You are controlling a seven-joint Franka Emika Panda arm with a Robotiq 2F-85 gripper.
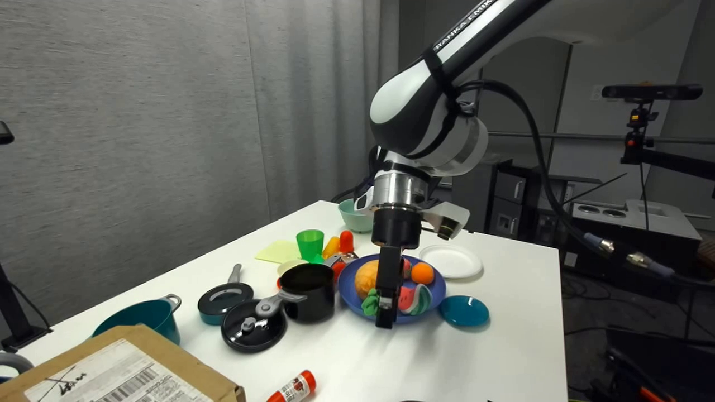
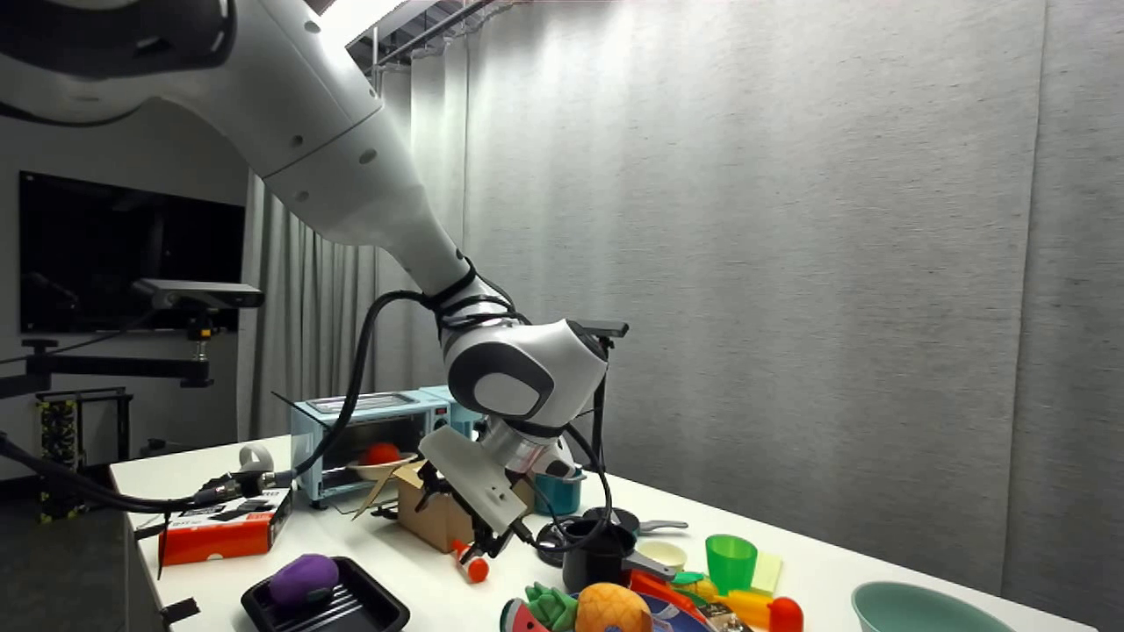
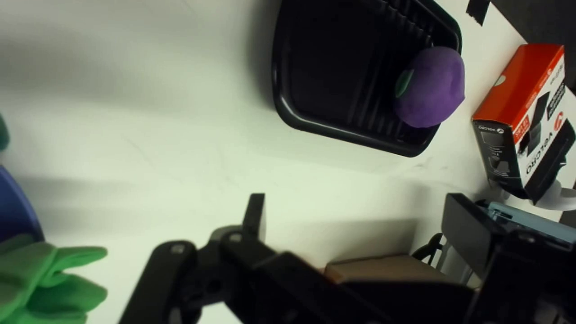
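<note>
My gripper [image 3: 355, 216] is open and empty above the white table in the wrist view. It also shows in both exterior views [image 1: 385, 312] [image 2: 455, 513]. A black ridged tray [image 3: 324, 121] holds a purple toy eggplant [image 3: 429, 87] beyond the fingertips; the eggplant [image 2: 303, 579] also shows in an exterior view. A blue plate [image 1: 349, 287] bears a toy pineapple [image 1: 366, 277], an orange [image 1: 423, 273] and a watermelon slice [image 1: 423, 300]. The gripper partly covers this plate in that view. Green toy leaves [image 3: 54, 279] show at the wrist view's lower left.
A cardboard box [image 2: 430, 513] and red-capped bottle [image 2: 475, 566] lie near the gripper. A black pot [image 1: 310, 296], black lid [image 1: 254, 335], teal pot [image 1: 151, 315] and teal plate [image 1: 465, 311] stand about. A red box [image 2: 219, 544] sits by a light-blue toaster oven [image 2: 312, 439].
</note>
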